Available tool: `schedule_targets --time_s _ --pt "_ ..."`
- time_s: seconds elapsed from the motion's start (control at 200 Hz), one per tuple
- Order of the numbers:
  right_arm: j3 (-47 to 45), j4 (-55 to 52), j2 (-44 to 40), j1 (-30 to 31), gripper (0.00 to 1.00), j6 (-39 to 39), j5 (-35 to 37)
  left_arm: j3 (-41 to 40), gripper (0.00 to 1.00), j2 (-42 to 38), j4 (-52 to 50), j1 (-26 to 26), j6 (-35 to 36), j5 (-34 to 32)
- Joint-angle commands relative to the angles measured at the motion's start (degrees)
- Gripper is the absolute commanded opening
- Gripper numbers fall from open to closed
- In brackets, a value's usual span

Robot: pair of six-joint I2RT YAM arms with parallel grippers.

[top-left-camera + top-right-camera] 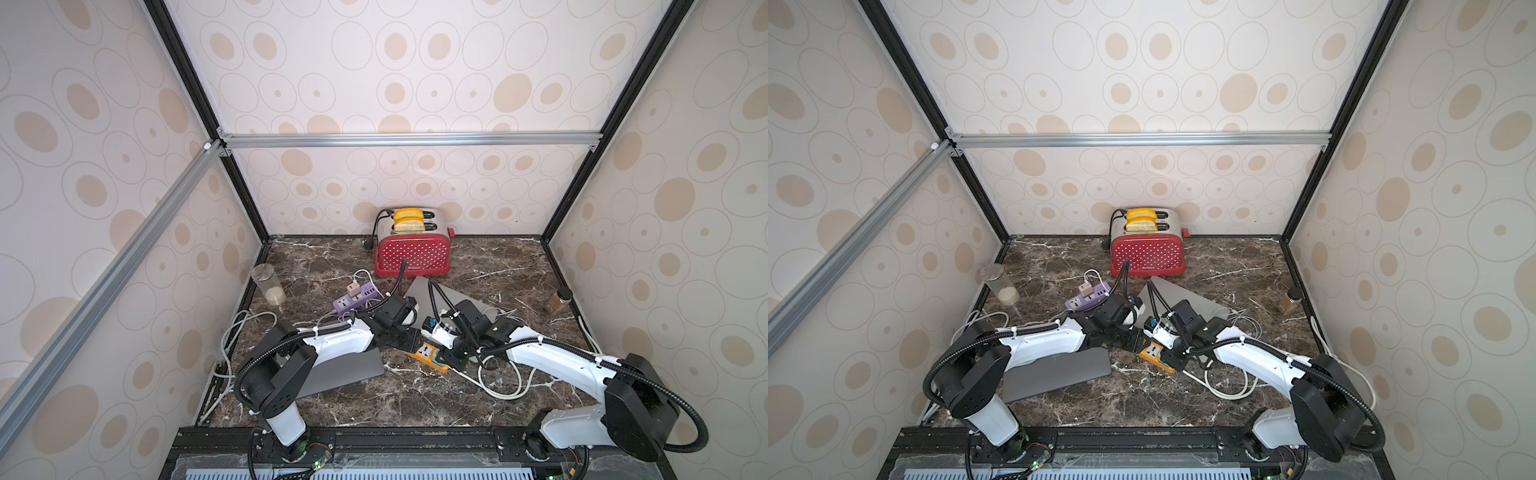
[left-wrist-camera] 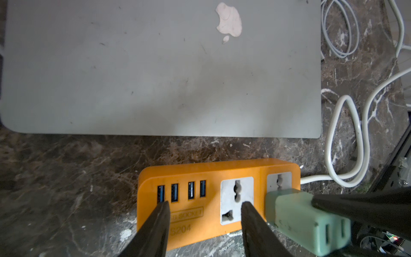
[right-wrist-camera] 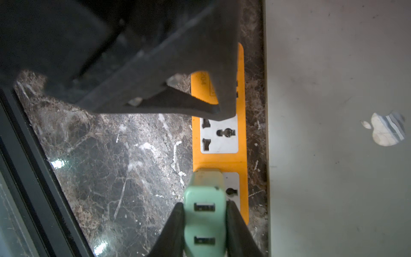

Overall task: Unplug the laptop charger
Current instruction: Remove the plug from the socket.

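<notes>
Jar (image 1: 268, 286): pale powder (image 1: 275, 295) at bottom. Toaster (image 1: 411, 253): two bread slices (image 1: 409, 220). Charger (image 2: 293, 215) sits in strip (image 2: 200, 171) end socket, right jaws clamping its sides. Left jaws apart, tips on strip top. Left arm (image 1: 332, 338), right arm (image 1: 540, 353) stretched low, meeting mid-worktop (image 1: 415, 399).

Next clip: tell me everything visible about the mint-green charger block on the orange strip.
The mint-green charger is a small plastic block with rounded edges, matte and slightly scuffed, with two USB slots on its outer face, neither holding a cable. It sticks out of the end socket of the orange power strip, which lies beside the closed grey laptop; its prongs are hidden. The right gripper clamps it, one black finger against each side.
</notes>
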Motion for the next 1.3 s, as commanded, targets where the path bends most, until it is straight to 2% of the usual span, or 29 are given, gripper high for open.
schedule_targets --time_s 0.0,0.396,0.946,1.297 --pt "1.0 -0.7 -0.1 0.8 0.22 -0.3 0.8 -1.3 0.54 3.0 -5.1 -0.2 -1.1 -0.3" --pt "-0.8 1.7 -3.5 2.2 0.20 1.0 5.0 -1.1 0.54 3.9 -6.0 -0.8 -0.9 -0.4" --pt "-4.4 6.6 -5.6 2.1 0.17 3.1 4.9 -2.9 0.54 4.9 -6.2 -1.4 -1.2 -0.2" --pt "-2.8 5.2 -7.9 2.3 0.17 2.6 5.2 -5.9 0.54 4.3 -5.3 -1.7 -1.5 -0.7"
